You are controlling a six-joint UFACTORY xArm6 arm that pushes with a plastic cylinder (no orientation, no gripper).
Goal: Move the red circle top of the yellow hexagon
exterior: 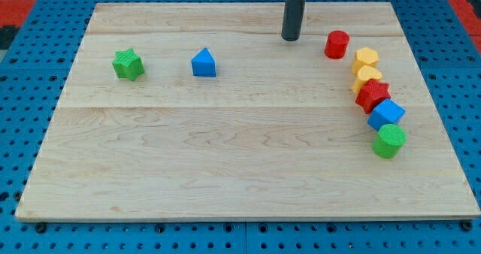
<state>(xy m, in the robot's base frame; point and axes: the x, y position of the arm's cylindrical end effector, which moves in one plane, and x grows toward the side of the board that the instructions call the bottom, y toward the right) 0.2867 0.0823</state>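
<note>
Red circle [337, 44], a short cylinder, stands near the view's top right of the wooden board [225, 149], just up and to the left of the yellow hexagon [366, 58] and close to it, though whether the two touch is hard to tell from this angle. Below the hexagon a second yellow block [366, 76] sits against it; its outline is partly covered by its neighbours, so its shape cannot be made out with certainty. Next down the curving row come a red star [373, 95], a blue cube [385, 114] and a green cylinder [389, 141], each crowding the one before so that lower edges and contact points are masked. The rod comes down from the view's top edge, where its upper part is cut off, and my tip [291, 38] rests on the board to the left of the red circle, near it but clearly apart. There is no gripper on this arm, so nothing opens or closes and the rod holds nothing. Well away, toward the view's left, a green star [128, 64] and a blue block [204, 62] with a peaked top stand apart from each other. Around the board lies a blue perforated table [22, 134], and a red patch at each top corner is cut off by the frame.
</note>
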